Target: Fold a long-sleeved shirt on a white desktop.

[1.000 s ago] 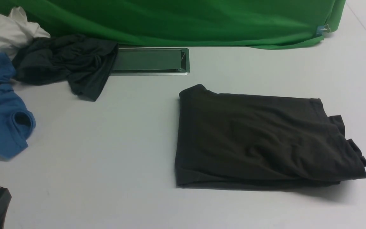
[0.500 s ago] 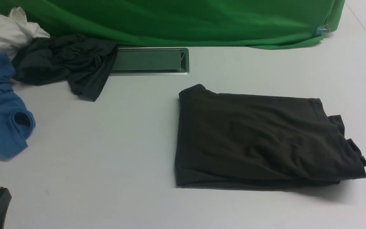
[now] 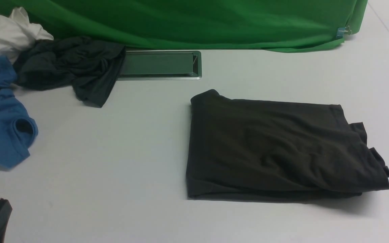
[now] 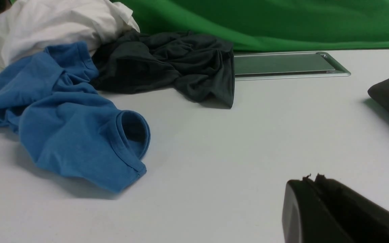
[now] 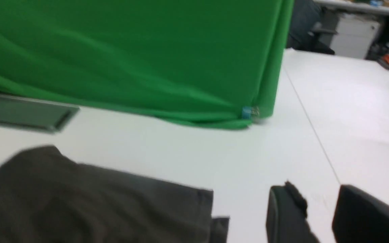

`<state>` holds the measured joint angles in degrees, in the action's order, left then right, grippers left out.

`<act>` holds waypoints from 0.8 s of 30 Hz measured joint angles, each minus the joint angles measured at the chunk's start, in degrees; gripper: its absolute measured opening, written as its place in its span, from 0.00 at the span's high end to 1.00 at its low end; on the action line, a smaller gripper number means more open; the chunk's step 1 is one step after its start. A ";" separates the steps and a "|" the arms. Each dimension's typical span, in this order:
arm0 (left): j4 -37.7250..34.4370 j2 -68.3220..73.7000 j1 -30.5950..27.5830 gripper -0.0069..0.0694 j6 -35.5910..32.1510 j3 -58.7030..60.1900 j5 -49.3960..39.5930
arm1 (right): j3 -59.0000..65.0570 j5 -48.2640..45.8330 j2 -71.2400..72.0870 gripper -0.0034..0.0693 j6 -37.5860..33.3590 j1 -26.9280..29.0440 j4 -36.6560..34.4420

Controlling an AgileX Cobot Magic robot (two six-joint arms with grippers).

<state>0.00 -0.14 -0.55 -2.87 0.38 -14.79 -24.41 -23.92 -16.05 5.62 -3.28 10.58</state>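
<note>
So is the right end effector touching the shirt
Apart. The right wrist view shows bare desktop between the open right end effector and the shirt.

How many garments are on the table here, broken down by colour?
Dark olive-brown, folded: 1, the long-sleeved shirt
Dark grey, crumpled: 1, the dark grey garment
Blue: 1, the blue garment
White: 1, the white garment
Total: 4 garments on the white desktop

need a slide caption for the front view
Folded long-sleeved shirt lying on the white desktop, with the blue garment and dark grey garment piled at far left.
</note>
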 joint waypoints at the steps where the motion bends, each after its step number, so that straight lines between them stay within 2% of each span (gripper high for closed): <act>1: 0.00 0.00 0.00 0.87 0.00 0.00 0.00 | 2.73 2.05 1.38 0.62 0.05 0.68 0.00; 7: 0.00 0.00 0.00 0.87 0.00 0.00 0.00 | 15.69 10.63 9.49 0.62 1.09 4.01 0.07; 11: 0.00 0.00 0.00 0.87 0.00 0.00 0.00 | 23.69 10.96 13.88 0.62 1.20 5.01 0.07; 24: 0.00 0.00 0.00 0.87 -0.05 0.00 0.07 | 24.82 10.44 15.84 0.62 2.75 5.33 0.07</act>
<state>0.00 -0.14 -0.55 -2.92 0.38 -14.72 0.41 -13.48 -0.20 8.37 2.05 10.65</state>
